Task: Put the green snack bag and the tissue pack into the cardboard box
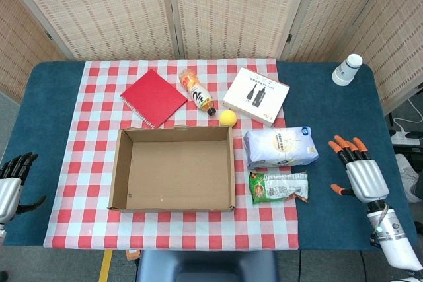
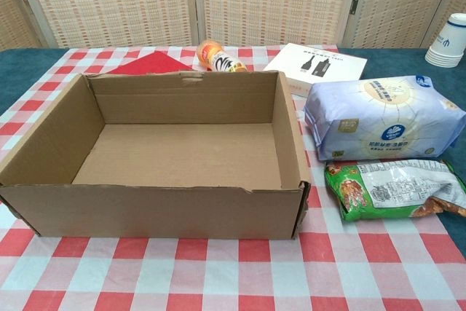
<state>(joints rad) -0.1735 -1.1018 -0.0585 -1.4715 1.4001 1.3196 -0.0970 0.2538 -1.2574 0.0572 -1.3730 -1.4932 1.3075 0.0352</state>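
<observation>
The cardboard box (image 1: 125, 176) (image 2: 44, 129) stands open and empty in the middle of the checked cloth. Just right of it lies the tissue pack (image 1: 279, 146) (image 2: 382, 116), pale blue and white. In front of the pack lies the green snack bag (image 1: 278, 187) (image 2: 393, 190). My right hand (image 1: 358, 171) hovers over the blue table right of both items, fingers spread, holding nothing. My left hand (image 1: 13, 179) is at the far left edge of the head view, off the cloth, fingers apart and empty. Neither hand shows in the chest view.
Behind the box lie a red notebook (image 1: 153, 98), an orange bottle (image 1: 197, 92) (image 2: 218, 57), a yellow ball (image 1: 228, 118) and a white flat box (image 1: 256, 96) (image 2: 317, 68). A paper cup stack (image 1: 347, 69) (image 2: 448, 40) stands at the back right.
</observation>
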